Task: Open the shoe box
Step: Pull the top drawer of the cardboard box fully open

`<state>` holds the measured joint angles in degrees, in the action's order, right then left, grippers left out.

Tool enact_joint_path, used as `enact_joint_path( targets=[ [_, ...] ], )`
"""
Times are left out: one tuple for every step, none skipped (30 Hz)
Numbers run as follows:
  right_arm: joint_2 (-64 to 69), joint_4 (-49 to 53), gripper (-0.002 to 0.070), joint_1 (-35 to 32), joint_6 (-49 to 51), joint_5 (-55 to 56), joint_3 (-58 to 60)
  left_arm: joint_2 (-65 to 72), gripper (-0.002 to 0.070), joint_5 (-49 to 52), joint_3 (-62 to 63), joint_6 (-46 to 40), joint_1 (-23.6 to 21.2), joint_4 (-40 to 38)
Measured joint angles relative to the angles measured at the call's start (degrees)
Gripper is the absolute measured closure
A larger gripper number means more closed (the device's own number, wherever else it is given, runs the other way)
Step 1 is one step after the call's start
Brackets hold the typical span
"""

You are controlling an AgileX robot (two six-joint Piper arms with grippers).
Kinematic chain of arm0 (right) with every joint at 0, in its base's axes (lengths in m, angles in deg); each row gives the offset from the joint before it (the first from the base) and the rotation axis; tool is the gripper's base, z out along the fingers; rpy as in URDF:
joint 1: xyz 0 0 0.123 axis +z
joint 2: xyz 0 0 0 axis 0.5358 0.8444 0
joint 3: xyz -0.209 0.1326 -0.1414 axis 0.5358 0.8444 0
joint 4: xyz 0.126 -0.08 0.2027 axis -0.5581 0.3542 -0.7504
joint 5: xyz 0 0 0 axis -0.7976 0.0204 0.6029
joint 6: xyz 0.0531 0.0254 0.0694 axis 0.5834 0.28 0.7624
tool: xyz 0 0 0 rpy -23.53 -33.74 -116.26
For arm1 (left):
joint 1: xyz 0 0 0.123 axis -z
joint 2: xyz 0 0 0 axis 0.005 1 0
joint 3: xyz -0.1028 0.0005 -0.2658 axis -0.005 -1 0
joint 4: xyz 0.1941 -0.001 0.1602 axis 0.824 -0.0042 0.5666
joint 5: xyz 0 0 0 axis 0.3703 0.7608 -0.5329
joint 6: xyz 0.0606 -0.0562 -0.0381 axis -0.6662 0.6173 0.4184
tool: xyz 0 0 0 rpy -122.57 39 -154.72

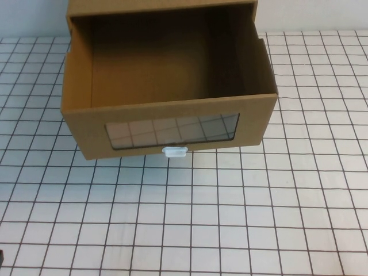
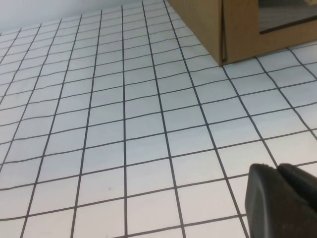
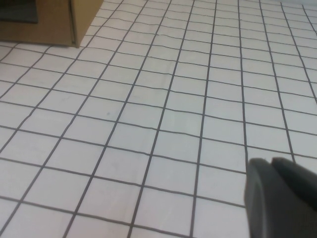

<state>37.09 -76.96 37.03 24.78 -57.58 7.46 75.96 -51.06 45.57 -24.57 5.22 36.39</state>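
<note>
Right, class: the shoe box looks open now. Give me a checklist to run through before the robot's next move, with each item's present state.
1. Drawer pulled out of the outer sleeve: ok, its inside shows from above.
2. White pull tab free: ok, nothing touches it.
3. Left pincer away from the box: ok, shut, over the grid mat.
4. Right pincer away from the box: ok, shut, over the mat.
5. How much of the drawer is inside the sleeve: cannot tell, the back is cut off.
</note>
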Motion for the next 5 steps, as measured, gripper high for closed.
enact_joint_path(
  targets=[
    [0.00, 0.00, 0.0689, 0.00, 0.00, 0.00, 0.00, 0.00, 0.0677, 0.00, 0.00, 0.00, 0.00, 0.00],
    [0.00, 0.00, 0.0689, 0.00, 0.00, 0.00, 0.00, 0.00, 0.0677, 0.00, 0.00, 0.00, 0.00, 0.00],
    [0.00, 0.00, 0.0689, 0.00, 0.00, 0.00, 0.00, 0.00, 0.0677, 0.00, 0.00, 0.00, 0.00, 0.00],
    [0.00, 0.00, 0.0690, 0.00, 0.00, 0.00, 0.00, 0.00, 0.0677, 0.00, 0.00, 0.00, 0.00, 0.00],
    [0.00, 0.00, 0.0689, 0.00, 0.00, 0.00, 0.00, 0.00, 0.0677, 0.06, 0.00, 0.00, 0.00, 0.00]
  ],
)
